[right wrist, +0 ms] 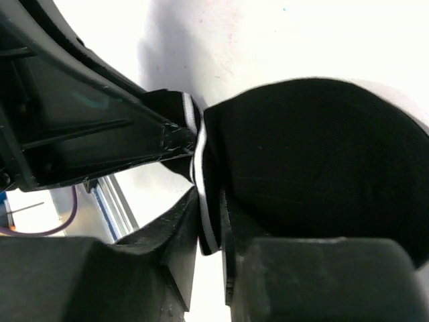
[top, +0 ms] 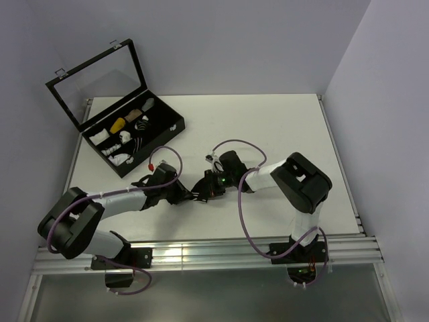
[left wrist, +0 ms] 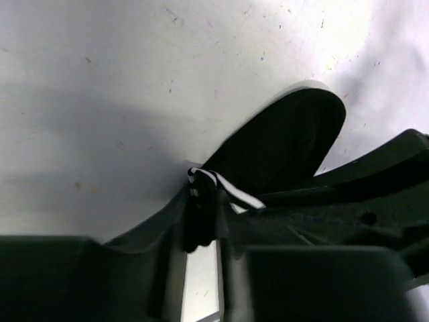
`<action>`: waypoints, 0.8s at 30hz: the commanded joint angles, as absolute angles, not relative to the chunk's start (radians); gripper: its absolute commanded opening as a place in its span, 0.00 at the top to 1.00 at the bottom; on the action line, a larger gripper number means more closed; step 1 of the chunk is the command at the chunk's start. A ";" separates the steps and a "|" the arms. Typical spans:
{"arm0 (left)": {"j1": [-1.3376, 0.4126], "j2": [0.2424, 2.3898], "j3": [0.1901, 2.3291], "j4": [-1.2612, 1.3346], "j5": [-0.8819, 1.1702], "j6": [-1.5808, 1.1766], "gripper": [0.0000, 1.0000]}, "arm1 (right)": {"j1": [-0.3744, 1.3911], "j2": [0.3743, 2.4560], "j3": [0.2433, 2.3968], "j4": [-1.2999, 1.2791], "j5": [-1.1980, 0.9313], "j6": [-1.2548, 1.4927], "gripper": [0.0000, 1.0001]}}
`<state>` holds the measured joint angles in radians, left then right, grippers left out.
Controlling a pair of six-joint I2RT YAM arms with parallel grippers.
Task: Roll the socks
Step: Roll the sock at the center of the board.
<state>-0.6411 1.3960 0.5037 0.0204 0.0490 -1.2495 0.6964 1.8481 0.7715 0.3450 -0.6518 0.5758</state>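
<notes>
A black sock (top: pixel 203 185) with thin white stripes at the cuff sits between my two grippers near the table's front middle. My left gripper (top: pixel 188 195) is shut on its striped cuff edge; in the left wrist view the cuff (left wrist: pixel 201 201) is pinched between the jaws and the sock's body (left wrist: pixel 281 144) spreads beyond. My right gripper (top: pixel 209 188) is shut on the same cuff from the other side; in the right wrist view the striped cuff (right wrist: pixel 204 201) sits between its jaws and the sock body (right wrist: pixel 315 154) bulges to the right. I see only one sock mass.
An open black case (top: pixel 127 137) with a clear lid stands at the back left, holding small white, yellow and tan rolled bundles. The white table (top: pixel 281 127) ends at a metal rail (top: pixel 201 251) in front. The left gripper's finger (right wrist: pixel 87 127) shows in the right wrist view.
</notes>
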 commanded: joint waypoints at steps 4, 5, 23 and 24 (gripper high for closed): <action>-0.660 1.428 0.560 -0.048 0.029 -1.203 0.99 | 0.690 1.783 0.790 0.187 -0.581 0.506 0.67; -0.661 1.428 0.564 -0.057 0.025 -1.197 1.00 | 0.687 1.769 0.802 0.160 -0.571 0.497 0.66; -0.670 1.445 0.630 -0.123 0.023 -1.105 1.00 | 0.592 1.870 0.974 0.034 -0.433 0.427 0.67; -0.670 1.443 0.635 -0.127 0.021 -1.097 1.00 | 0.592 1.874 0.986 0.026 -0.425 0.420 0.67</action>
